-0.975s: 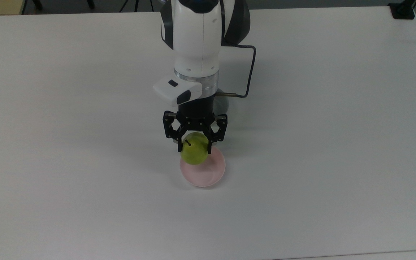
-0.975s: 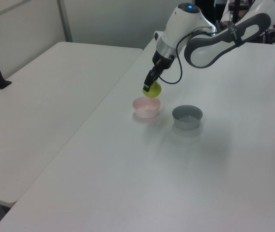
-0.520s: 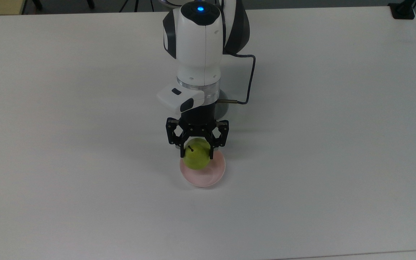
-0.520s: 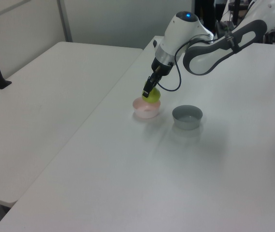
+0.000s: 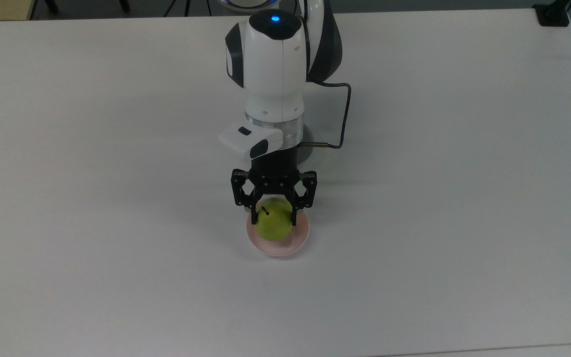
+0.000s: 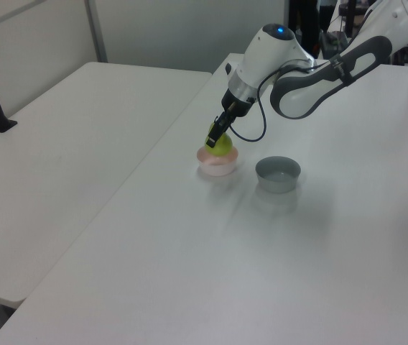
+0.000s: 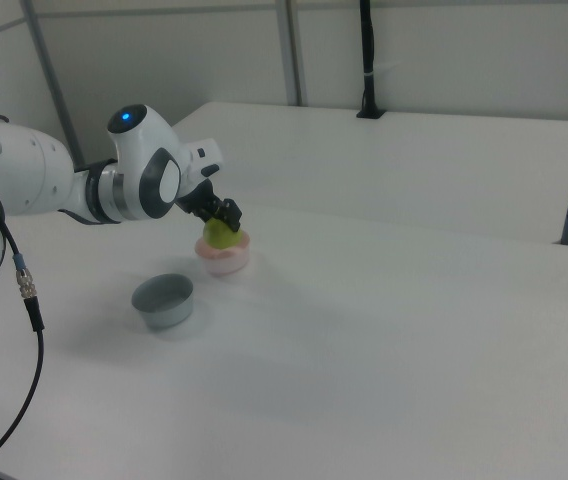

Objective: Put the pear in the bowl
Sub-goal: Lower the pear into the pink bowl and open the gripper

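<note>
The yellow-green pear (image 5: 272, 225) with its short dark stem sits in the mouth of the pale pink bowl (image 5: 295, 244), still held between the black fingers of my gripper (image 5: 273, 218). In the left view the pear (image 6: 220, 144) rests just above the bowl's rim (image 6: 217, 165) under the gripper (image 6: 215, 136). The right view has the pear (image 7: 221, 236) in the pink bowl (image 7: 225, 259) with the gripper (image 7: 220, 218) shut on its upper part.
A deeper grey bowl (image 6: 278, 173) stands beside the pink one, also seen as the grey bowl (image 7: 163, 300) in the right view; in the top view the arm hides most of it. A black cable (image 5: 345, 111) loops off the wrist. A second white table (image 6: 60, 129) adjoins.
The gripper has come down with the pear, moving it from above the bowl's far rim to the bowl's mouth. The grip has stayed shut.
</note>
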